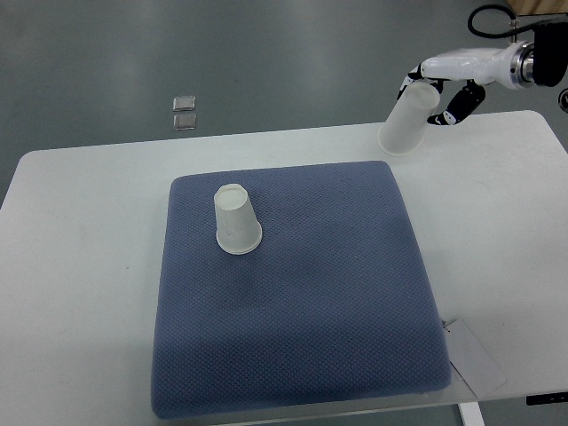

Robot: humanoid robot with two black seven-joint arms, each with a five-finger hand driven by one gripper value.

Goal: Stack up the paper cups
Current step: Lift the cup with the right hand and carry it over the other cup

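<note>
One cup [238, 220] stands upside down on the left part of the blue mat [302, 355]. A second cup [409, 118] is held tilted, mouth down, over the table's [80, 266] far right edge (well apart from the first). Stacking is not yet done; carry and placement remain. The right hand [448, 89] has its fingers closed around the second cup's base.

Steep overhead view onto table [89, 231]
</note>
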